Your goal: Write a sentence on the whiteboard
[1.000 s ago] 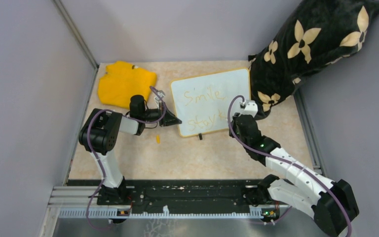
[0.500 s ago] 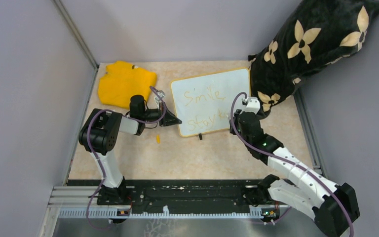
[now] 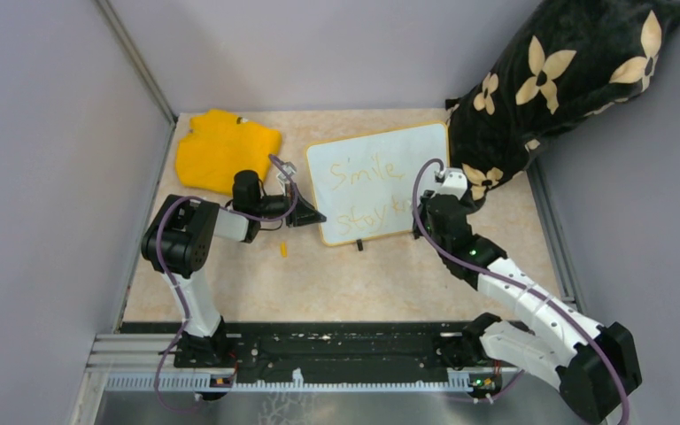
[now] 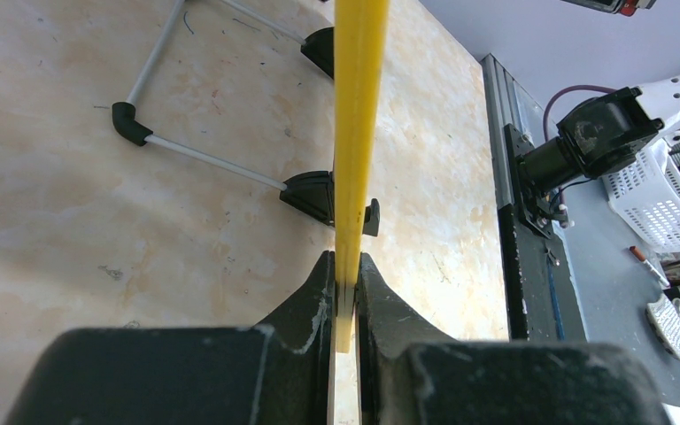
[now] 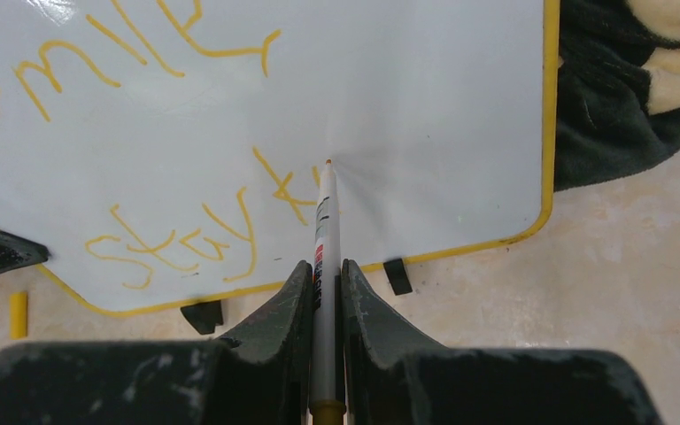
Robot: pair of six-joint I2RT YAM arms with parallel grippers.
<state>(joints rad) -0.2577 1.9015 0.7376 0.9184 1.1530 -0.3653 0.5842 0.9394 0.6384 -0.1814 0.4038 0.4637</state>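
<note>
Marbled beige counter (image 3: 363,283) carries the whiteboard (image 3: 381,150) at frame center, bearing the sentence (image 5: 177,235), which reads "Smile", "Stay k". Left jaws clamp its yellow lower-left edge. Right jaws grip a marker (image 5: 323,212), tip touching the board. Yellow cloth (image 3: 226,149) lies upper left.

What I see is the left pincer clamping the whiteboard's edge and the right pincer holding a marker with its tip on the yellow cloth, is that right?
Only the last part is wrong: the marker has its tip on the whiteboard, not the yellow cloth, as the right wrist view shows. The rest stands.
</note>
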